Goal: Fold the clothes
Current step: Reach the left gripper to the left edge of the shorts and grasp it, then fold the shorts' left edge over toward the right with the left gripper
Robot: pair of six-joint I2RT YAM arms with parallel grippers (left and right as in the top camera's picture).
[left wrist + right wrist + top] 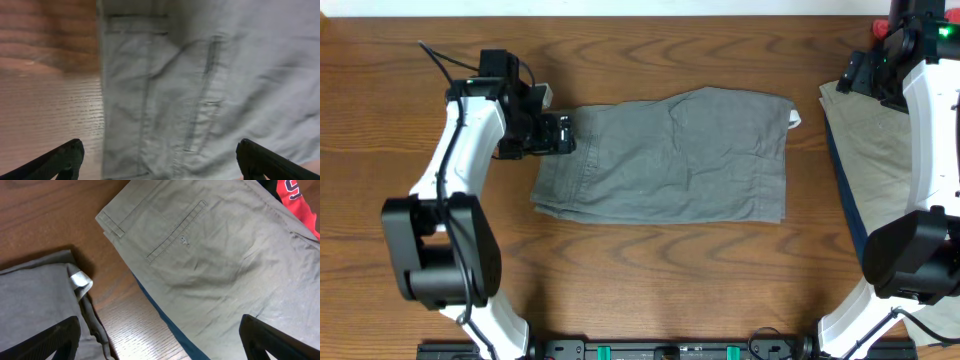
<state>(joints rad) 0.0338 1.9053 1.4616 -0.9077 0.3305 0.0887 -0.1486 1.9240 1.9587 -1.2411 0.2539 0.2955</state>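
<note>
Our left gripper (159, 155) hangs with its fingers spread wide over the left edge of the grey-green shorts (670, 155), which lie flat on the table (650, 270). Our right gripper (159, 332), fingers also apart, hovers above the beige shorts (215, 255) — a blue garment (165, 322) lies beneath them and a red garment (296, 197) beyond.

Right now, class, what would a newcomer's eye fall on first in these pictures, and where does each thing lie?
Grey-green shorts lie spread across the middle of the wooden table. The left gripper, open, hangs at their left edge. At the table's right edge, beige shorts lie on a blue garment, with a red garment beside them.
</note>
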